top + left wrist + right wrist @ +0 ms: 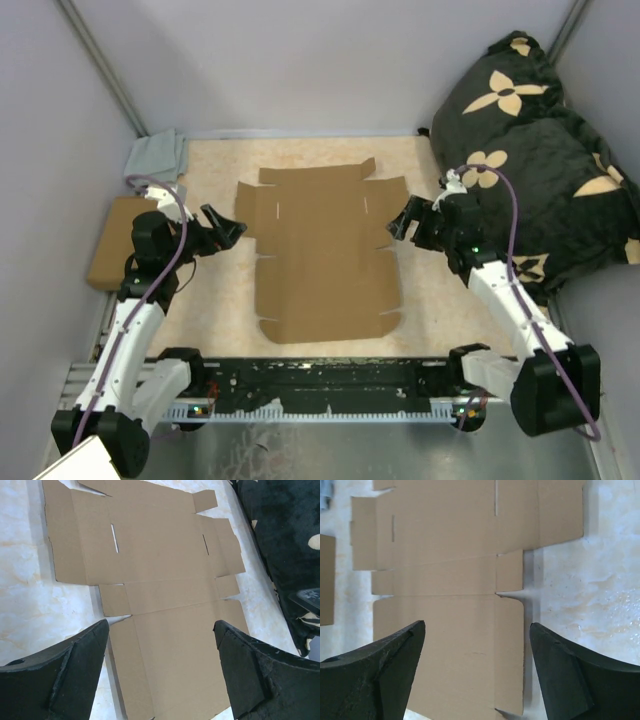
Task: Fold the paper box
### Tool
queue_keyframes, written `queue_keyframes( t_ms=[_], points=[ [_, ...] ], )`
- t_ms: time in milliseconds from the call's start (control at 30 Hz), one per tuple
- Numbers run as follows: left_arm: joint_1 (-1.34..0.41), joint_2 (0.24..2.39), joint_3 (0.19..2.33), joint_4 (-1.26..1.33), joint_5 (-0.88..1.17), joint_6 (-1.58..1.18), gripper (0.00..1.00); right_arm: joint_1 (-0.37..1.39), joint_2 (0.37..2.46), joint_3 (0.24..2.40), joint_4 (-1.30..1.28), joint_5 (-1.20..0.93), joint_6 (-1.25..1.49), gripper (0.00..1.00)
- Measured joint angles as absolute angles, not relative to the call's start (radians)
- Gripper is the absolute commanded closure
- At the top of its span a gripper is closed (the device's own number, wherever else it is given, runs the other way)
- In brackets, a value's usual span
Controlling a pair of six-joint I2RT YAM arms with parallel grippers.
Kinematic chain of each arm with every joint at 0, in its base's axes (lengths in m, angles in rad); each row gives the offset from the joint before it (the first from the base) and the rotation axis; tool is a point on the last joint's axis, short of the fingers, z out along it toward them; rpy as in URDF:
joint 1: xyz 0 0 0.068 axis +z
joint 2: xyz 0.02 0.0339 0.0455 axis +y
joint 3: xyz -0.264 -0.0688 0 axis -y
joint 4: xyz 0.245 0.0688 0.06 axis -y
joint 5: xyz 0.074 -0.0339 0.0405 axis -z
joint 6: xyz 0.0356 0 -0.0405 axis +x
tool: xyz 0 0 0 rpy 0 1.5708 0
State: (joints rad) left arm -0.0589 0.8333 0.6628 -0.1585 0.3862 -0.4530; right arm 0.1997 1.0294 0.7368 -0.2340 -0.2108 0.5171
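Observation:
The paper box [325,250] is a flat, unfolded brown cardboard sheet with flaps and slits, lying on the beige table top in the middle. It fills the left wrist view [160,580] and the right wrist view [450,580]. My left gripper [225,228] is open and empty, held above the table just off the sheet's left edge; in its own view [161,630] it looks down on the sheet. My right gripper [405,218] is open and empty, just off the sheet's right edge; it also shows in the right wrist view [476,630].
A black cushion with tan flower marks [540,150] lies at the right, close behind my right arm. A second brown cardboard piece [112,240] and a grey cloth [155,155] lie at the left. White walls close in the table on three sides.

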Motion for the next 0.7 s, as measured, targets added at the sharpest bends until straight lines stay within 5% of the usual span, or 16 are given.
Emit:
queue_keyframes(
  t_ms=[700],
  points=[
    [-0.059,0.838,0.663,-0.166,0.381,-0.463,0.1,0.2,1.519,0.976,-0.347,-0.089,0.476,0.17]
  ],
)
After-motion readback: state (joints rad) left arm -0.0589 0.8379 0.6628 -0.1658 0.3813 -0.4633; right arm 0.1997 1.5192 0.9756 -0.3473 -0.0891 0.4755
